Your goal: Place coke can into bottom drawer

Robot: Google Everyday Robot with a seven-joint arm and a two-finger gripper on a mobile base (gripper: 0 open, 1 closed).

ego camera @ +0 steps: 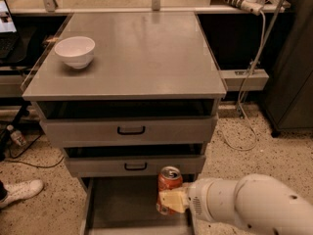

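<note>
The coke can point(169, 179) is red-orange with a silver top and stands upright in my gripper point(170, 200). The gripper's pale fingers are shut on the can's lower half. My white arm point(244, 207) comes in from the lower right. The can hangs over the right part of the bottom drawer point(124, 204), which is pulled out and shows its flat grey floor. The can's base shows below the fingers, and it is still above the floor.
Two upper drawers with black handles point(131, 130) sit above, slightly out. A white bowl point(75, 51) stands on the cabinet top point(142, 58) at the left. Cables point(249, 92) hang at the right. A shoe point(19, 190) lies on the speckled floor at the left.
</note>
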